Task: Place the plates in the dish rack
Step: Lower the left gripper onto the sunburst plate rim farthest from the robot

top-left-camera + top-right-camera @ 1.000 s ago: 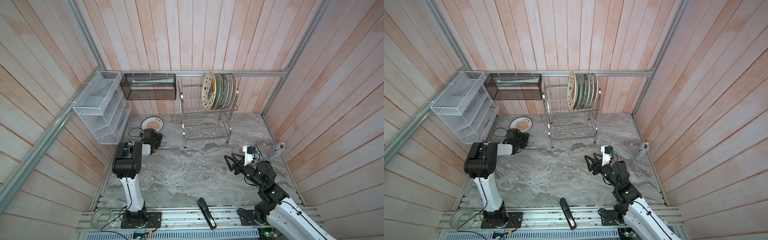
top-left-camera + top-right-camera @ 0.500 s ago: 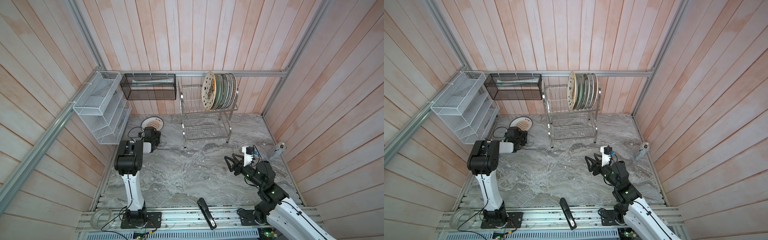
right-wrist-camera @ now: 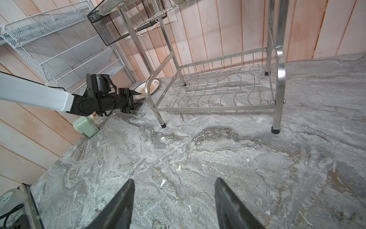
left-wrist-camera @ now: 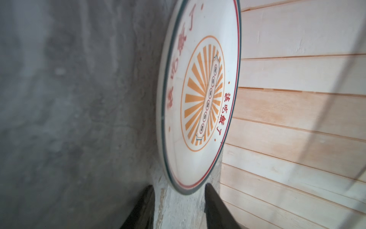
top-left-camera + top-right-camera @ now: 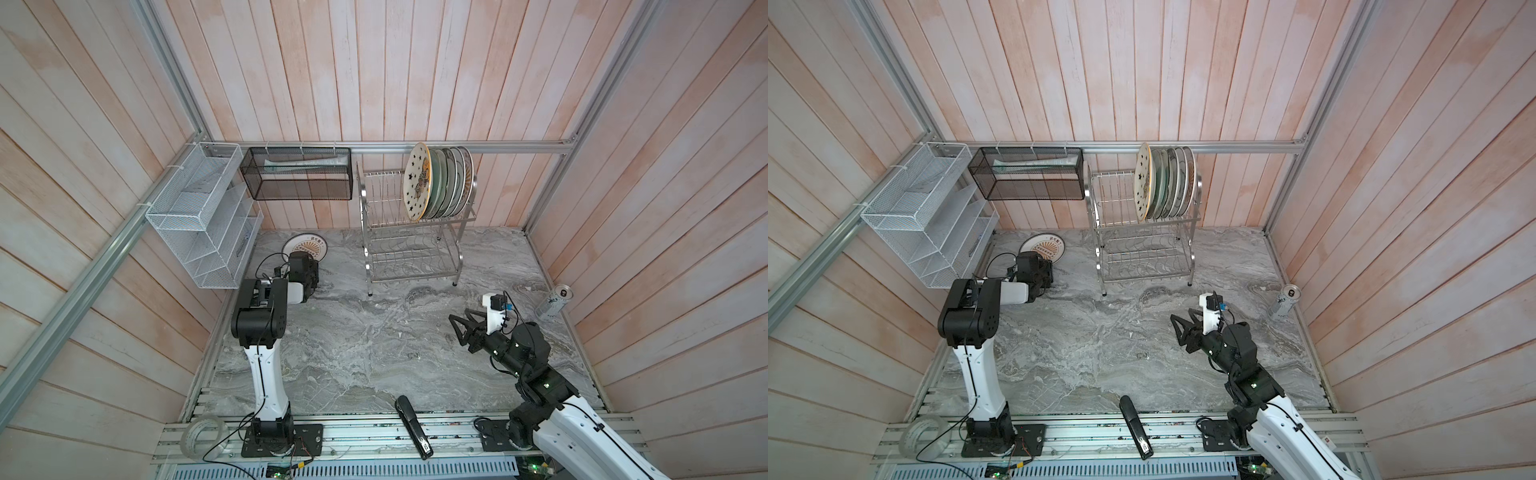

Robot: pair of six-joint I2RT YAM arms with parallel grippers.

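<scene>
A white plate (image 5: 304, 244) with an orange sunburst and a dark rim lies on the marble table at the back left, by the wall. My left gripper (image 4: 179, 188) is open, and the plate's (image 4: 200, 95) near rim sits between its fingertips with a gap on each side. In the right wrist view one finger of the left gripper (image 3: 140, 98) is above the rim and one below. Several plates (image 5: 440, 183) stand upright in the top tier of the dish rack (image 5: 411, 249). My right gripper (image 3: 174, 182) hangs open over bare table at the right, holding nothing.
A white mesh organizer (image 5: 203, 216) and a black mesh basket (image 5: 299, 174) hang on the walls at the back left. A can (image 5: 557, 301) stands at the right wall. A black stapler-like tool (image 5: 411, 428) and a tape roll (image 5: 203, 432) lie on the front rail.
My left arm has reached a little further back toward the plate, and its jaws have narrowed slightly. The right arm has not moved.
</scene>
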